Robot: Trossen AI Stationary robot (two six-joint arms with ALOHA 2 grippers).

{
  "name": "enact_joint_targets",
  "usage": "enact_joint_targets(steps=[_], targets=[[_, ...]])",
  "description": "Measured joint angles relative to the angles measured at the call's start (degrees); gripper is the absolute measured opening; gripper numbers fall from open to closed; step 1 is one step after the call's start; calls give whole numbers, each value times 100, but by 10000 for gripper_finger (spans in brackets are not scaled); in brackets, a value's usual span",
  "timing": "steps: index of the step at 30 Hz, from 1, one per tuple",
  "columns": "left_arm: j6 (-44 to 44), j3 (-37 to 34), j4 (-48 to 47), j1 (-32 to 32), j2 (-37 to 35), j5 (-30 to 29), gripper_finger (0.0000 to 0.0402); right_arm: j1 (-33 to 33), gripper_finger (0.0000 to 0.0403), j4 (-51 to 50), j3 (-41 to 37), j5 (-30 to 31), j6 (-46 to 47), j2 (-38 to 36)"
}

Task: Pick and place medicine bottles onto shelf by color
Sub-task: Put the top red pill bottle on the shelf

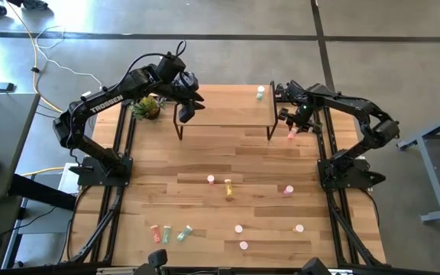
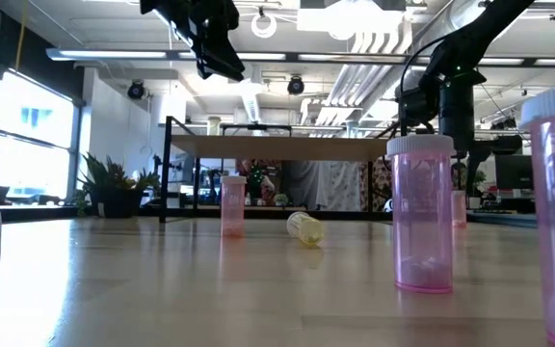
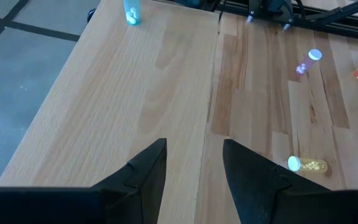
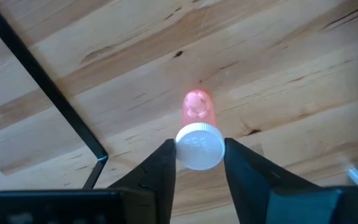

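The shelf point(image 1: 224, 113) stands at the table's far side, light wood top on black legs. One green bottle point(image 1: 260, 93) stands on its right end, also seen as the green bottle point(image 3: 131, 11). My left gripper point(image 1: 186, 109) hovers open over the shelf's left end point(image 3: 166, 93), holding nothing. My right gripper point(image 1: 292, 122) is just right of the shelf's right front leg, over a pink bottle point(image 1: 291, 135) with a white cap. Other bottles stand or lie on the table, among them a pink one point(image 1: 210, 180) and a lying yellow one point(image 2: 304, 227). My right gripper has the pink bottle's white cap point(image 4: 199, 148) between its two fingertips, one on each side, coming from above and pointing down. The bottle is upright below the fingers. Whether its bottom rests on the table, I cannot tell.
A pineapple-like plant point(image 1: 147, 107) sits left of the shelf. Several bottles are scattered over the table's middle and near part, such as a red one point(image 1: 287, 189), an orange and green group point(image 1: 168, 233) and pink ones point(image 1: 244, 245). Bare wood lies in front of the shelf.
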Motion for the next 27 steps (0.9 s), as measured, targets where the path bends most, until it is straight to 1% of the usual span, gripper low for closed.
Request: enact_joint_targets(steps=[10,12,17,22,27], targets=[[-4,0,0,0,2,0,149,2,104,-23,3,71,-332,-14],[-7,0,0,1,1,-1,149,11,104,-205,70,71,-441,-19],[-20,0,0,0,2,-2,149,121,103,-782,488,219,-747,-26],[-44,0,0,1,1,-3,149,269,103,-1244,1079,270,-1047,-26],[-63,0,-2,2,2,-18,149,386,103,-1828,1799,684,-1175,-27]])
